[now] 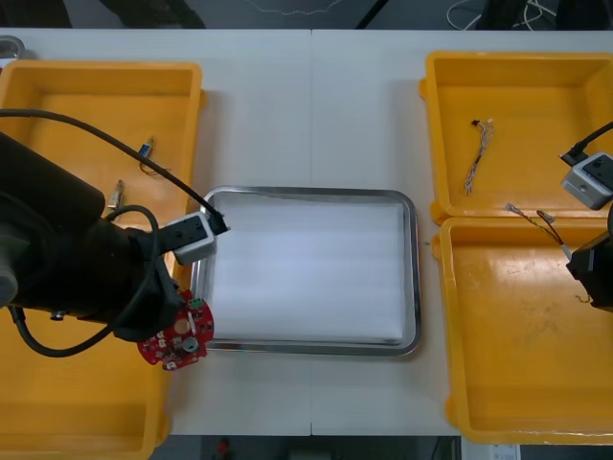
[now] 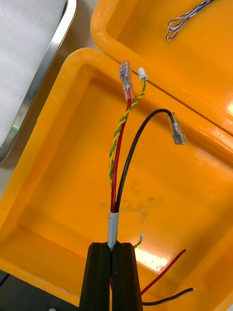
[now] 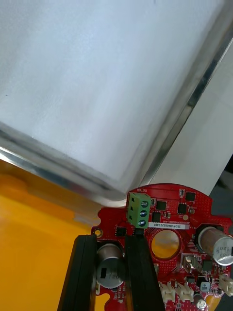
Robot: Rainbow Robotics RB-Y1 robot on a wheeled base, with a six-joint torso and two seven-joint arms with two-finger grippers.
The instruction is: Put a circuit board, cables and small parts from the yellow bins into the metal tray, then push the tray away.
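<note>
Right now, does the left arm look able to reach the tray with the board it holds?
Probably yes. The left gripper, shut on the circuit board, hangs just by the near left corner of the tray, with nothing between them. The right gripper holds cables over a bin, well aside.

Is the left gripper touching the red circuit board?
Touching. In the left wrist view the left gripper is shut on a silver cylinder mounted on the circuit board.
</note>
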